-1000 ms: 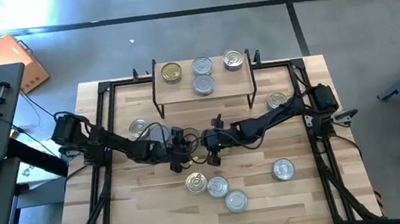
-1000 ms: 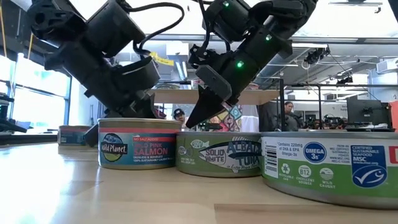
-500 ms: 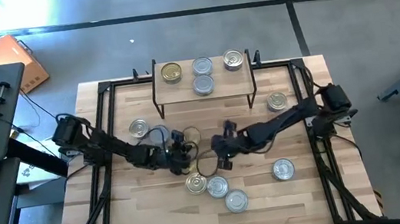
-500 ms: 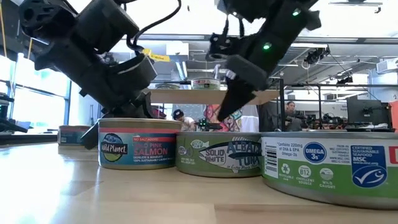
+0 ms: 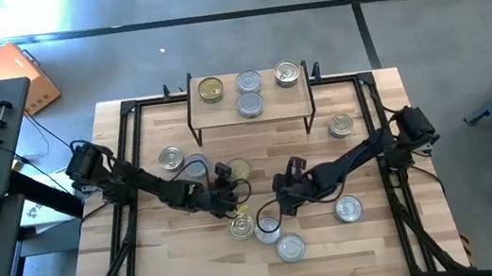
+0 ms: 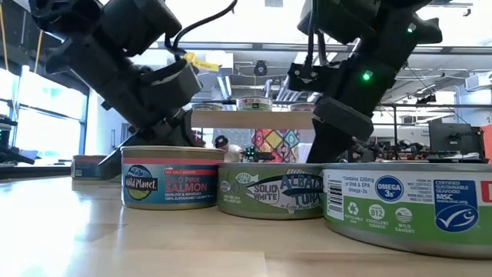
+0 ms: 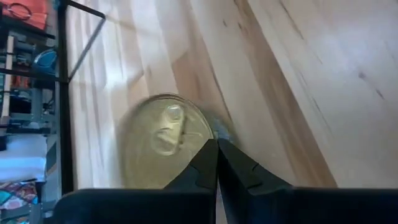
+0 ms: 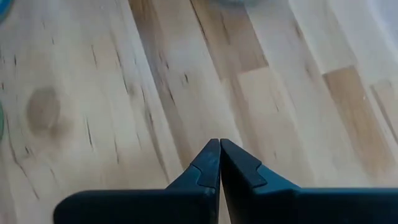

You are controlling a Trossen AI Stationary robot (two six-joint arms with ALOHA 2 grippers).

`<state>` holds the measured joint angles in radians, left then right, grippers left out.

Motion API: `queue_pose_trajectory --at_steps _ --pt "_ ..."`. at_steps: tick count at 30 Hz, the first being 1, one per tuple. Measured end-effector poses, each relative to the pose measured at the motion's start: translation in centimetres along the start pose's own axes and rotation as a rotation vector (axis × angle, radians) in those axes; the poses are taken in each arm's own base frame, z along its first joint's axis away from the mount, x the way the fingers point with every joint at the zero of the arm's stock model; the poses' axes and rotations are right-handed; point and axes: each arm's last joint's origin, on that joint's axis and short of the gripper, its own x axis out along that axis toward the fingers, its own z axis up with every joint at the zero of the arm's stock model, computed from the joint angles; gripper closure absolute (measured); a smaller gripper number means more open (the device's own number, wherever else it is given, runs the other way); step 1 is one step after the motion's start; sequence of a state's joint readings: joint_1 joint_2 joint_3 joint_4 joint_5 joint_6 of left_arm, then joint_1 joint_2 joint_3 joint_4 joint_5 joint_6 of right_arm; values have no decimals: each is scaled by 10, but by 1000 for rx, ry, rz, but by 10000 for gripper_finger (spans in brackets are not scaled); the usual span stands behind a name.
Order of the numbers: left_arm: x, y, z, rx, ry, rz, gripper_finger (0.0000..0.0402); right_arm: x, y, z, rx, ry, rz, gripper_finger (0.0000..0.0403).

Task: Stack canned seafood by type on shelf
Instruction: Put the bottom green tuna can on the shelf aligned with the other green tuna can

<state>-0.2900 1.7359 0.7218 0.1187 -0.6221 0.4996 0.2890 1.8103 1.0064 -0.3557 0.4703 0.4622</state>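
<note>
We see left gripper (image 5: 240, 203) now pinched closed, empty, gold-lid tin (image 7: 163, 139) just ahead; right gripper (image 5: 283, 207) closed, moved toward 4 o'clock. Shelf (image 5: 270, 101) at 12 o'clock holds four tins.

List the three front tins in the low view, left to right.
Pink salmon tin → solid white tuna tin → green-labelled tin nearest the camera.
</note>
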Motion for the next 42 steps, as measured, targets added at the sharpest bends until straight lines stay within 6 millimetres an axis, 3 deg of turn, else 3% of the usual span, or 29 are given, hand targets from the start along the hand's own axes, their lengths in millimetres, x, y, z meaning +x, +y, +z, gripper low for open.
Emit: queue_pose_trajectory --at_steps 12,22,26,30,37,42 --pt "0 5 4 -34 12 61 394 1 1 8 -35 -68 27 399" --pt "11 19 -3 -157 5 -13 268 1 1 9 -39 -75 30 399" --pt "20 25 -12 -172 18 -104 246 1 1 9 -37 -78 31 399" --pt "22 28 -15 -190 17 -134 273 1 2 10 -39 -86 35 399" --pt "21 28 -15 -137 19 -139 387 1 3 14 -57 -120 48 399" --pt "18 24 -11 -110 13 -116 394 1 3 13 -63 -114 46 399"
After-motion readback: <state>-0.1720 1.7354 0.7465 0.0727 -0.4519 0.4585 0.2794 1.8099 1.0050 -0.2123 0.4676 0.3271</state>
